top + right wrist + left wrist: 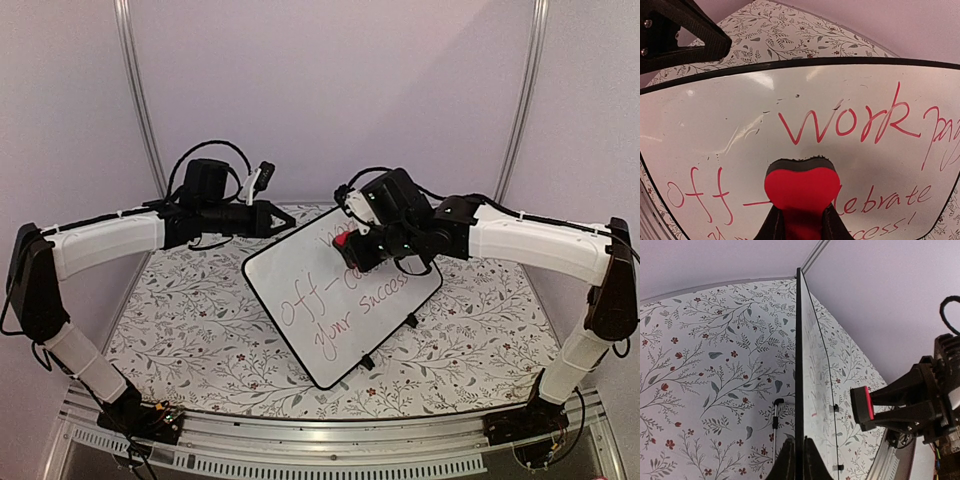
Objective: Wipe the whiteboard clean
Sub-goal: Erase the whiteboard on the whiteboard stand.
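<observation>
The whiteboard [330,300] stands tilted in the middle of the table, its face covered with red handwriting. My left gripper [275,219] is shut on its upper left rim; in the left wrist view the board [812,390] shows edge-on between the fingers [799,460]. My right gripper [368,250] is shut on a red eraser [801,187] with a dark felt face, held close to the board's face [740,125] just below the word "work". The eraser also shows in the left wrist view [862,403], a small gap from the board.
The table has a floral-patterned cloth [190,320]. A metal rail [330,452] runs along the near edge. Purple walls enclose the back and sides. A thin metal prop with a black tip [776,415] sits behind the board.
</observation>
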Motion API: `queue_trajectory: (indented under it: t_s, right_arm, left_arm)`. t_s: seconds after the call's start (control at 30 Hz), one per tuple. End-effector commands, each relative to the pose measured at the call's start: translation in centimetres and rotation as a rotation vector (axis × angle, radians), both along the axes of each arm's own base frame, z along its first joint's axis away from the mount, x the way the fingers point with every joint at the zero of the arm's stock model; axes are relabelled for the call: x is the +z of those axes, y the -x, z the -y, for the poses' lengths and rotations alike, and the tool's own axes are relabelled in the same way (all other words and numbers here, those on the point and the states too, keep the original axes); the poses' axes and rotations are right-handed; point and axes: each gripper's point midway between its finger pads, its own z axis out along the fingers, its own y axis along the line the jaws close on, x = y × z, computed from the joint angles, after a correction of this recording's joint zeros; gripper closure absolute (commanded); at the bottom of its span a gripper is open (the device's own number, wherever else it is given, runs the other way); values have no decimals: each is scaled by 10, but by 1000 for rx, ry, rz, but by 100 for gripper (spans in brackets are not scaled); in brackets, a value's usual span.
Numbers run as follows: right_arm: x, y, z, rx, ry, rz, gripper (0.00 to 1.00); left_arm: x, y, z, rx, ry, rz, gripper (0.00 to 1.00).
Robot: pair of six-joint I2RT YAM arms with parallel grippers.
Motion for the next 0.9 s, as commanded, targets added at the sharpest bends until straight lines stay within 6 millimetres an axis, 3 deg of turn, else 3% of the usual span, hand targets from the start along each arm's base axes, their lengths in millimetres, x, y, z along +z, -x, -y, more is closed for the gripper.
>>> queue_trajectory:
  t_s: [0.0, 0.5, 0.63, 0.87]
  right_arm:
    - [16, -7, -12, 1, -78, 0, 90]
    - [26, -21, -15, 1, -72, 5, 90]
    - [22, -23, -17, -1, -61, -5, 90]
    - [16, -21, -15, 3, -44, -19, 90]
  left_arm:
    - [0, 3, 1, -12, 7, 15, 93]
    - [-5, 8, 9, -46, 9, 13, 100]
    - [-2, 9, 9, -51, 15, 12, 74]
    - [-6, 8, 9, -47, 7, 6, 65]
